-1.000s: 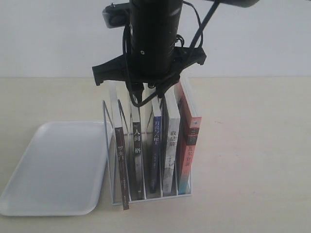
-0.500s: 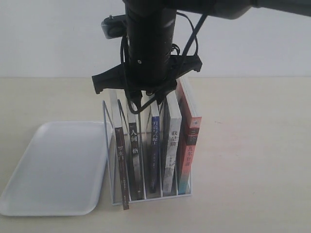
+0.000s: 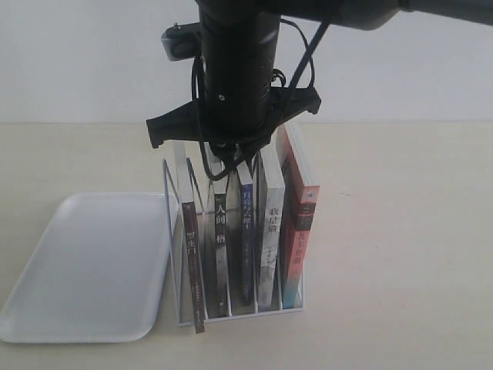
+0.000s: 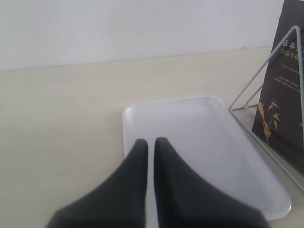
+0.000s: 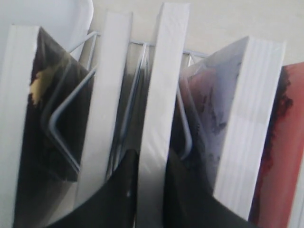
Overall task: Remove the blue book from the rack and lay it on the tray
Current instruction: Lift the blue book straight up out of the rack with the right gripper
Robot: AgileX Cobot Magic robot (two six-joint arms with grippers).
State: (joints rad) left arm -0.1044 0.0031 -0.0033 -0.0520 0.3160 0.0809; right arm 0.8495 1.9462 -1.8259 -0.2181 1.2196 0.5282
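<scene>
Exterior view: right claw [image 5: 151,159] reaches down into the rack [image 3: 167,202], closed on the blue book [image 3: 246,223].
A pale beige counter [image 3: 400,254] runs back to a plain white wall [image 3: 77,62]. The blue book stands upright in the middle slot, between a black-spined book [image 3: 219,247] and a white-spined book [image 3: 271,247]. The tray [image 3: 85,270] lies flat beside the rack. Short of the tray, the left claw [image 4: 150,142] is closed to a thin slit, holding nothing.
</scene>
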